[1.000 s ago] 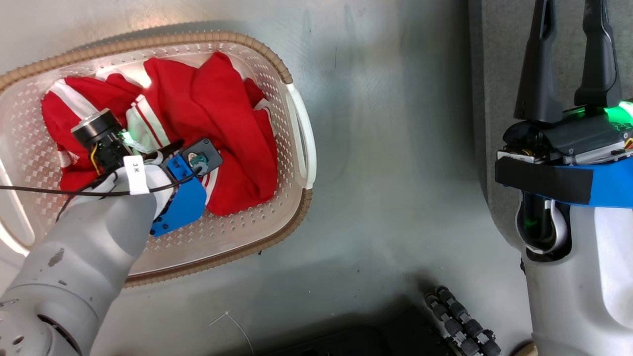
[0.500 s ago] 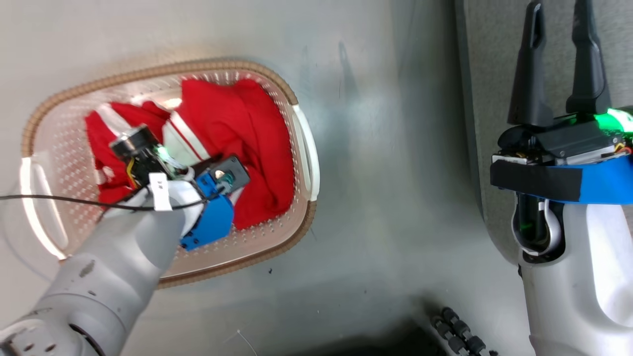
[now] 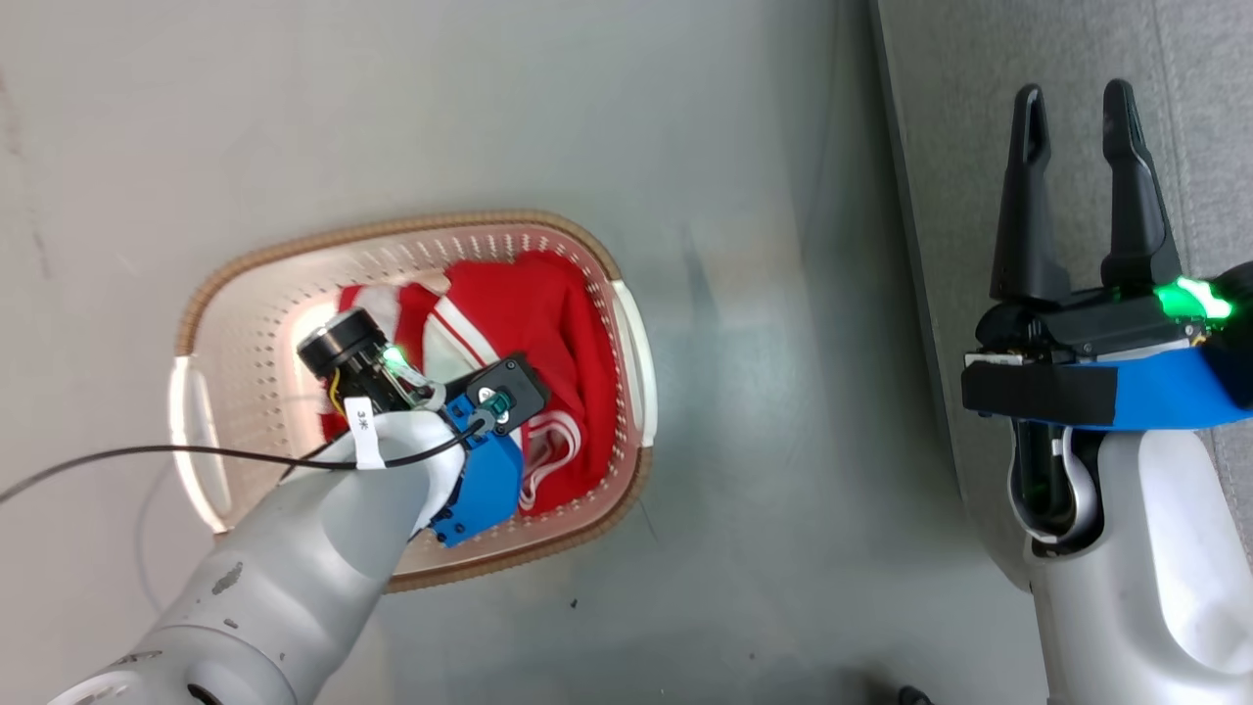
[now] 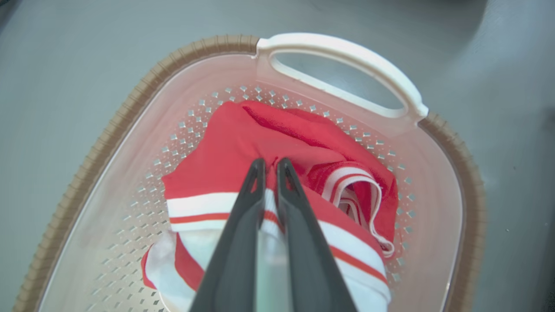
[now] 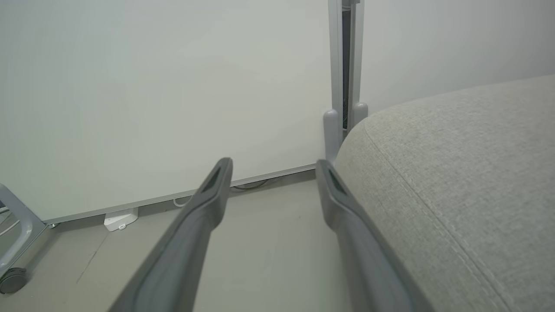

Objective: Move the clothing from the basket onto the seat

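Observation:
The cream basket with its brown rim stands on the grey floor at centre left. The red clothing with white stripes is bunched in its right half. My left arm reaches down into the basket, and its wrist hides the fingers in the head view. In the left wrist view my left gripper is shut on a fold of the clothing, which hangs gathered inside the basket. My right gripper is open and empty above the edge of the grey seat. The seat lies right of its fingers.
Grey floor surrounds the basket, with a strip between it and the seat. In the right wrist view a white wall, a metal post, a small white box and a caster wheel lie ahead.
The head camera has pulled back and shifted, so the basket looks smaller and lower. The clothing, once spread across the basket, is now gathered up at my left gripper. The right gripper stays open.

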Motion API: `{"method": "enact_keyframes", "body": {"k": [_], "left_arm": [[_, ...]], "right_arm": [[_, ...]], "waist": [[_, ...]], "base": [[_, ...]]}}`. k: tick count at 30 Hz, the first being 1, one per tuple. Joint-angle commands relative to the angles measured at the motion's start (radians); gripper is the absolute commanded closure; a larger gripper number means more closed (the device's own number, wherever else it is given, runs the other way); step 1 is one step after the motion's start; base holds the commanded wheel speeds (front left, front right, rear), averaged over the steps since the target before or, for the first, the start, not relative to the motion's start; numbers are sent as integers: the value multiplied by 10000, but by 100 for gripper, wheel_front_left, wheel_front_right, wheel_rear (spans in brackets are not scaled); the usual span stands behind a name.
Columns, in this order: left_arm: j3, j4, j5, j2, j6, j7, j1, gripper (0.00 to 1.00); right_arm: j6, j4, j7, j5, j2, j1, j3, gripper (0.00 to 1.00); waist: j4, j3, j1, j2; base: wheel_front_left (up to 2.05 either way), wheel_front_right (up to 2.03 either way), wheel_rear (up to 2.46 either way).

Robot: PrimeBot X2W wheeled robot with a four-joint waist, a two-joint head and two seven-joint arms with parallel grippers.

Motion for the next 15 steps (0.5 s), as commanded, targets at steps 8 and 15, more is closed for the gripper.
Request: {"method": "enact_keyframes", "body": {"k": [8, 15], "left_arm": [[539, -1390, -437, 180, -29, -80, 574, 100], [1019, -2368, -529, 283, 74, -81, 1109, 100]], "right_arm": [[-7, 327, -1, -230, -22, 551, -215, 0], [-7, 563, 0, -334, -24, 997, -306, 0]], "waist": [[588, -1320, 1, 0], [942, -2199, 1, 0]], "base": [[0, 0, 0], [0, 0, 0]]}}
